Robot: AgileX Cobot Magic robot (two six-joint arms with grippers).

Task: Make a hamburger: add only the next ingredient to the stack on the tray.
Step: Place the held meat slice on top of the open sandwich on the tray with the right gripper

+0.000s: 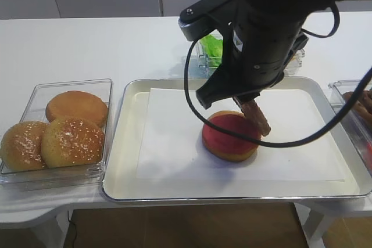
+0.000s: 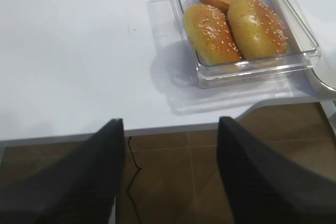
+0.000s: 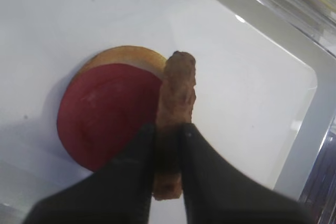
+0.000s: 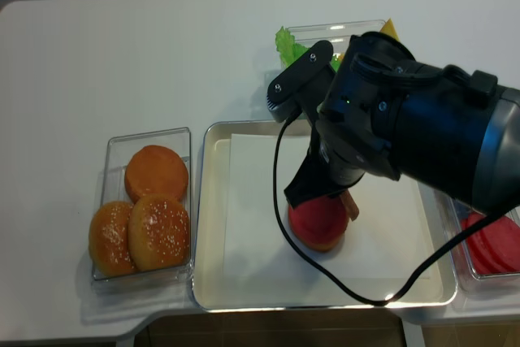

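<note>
My right gripper is shut on the brown meat patty, holding it edge-on by its rim. The patty hangs tilted just above the right side of the stack, a tan bun half topped by a glossy red disc. The stack sits mid-tray on white paper in the cream tray. The right arm hides the back part of the stack in the realsense view. My left gripper is open and holds nothing, hovering past the table's front edge over the brown floor.
A clear bin left of the tray holds three buns. Behind the tray stands a small bin with green lettuce. At the right edge another bin holds red slices. A black cable loops off the right arm.
</note>
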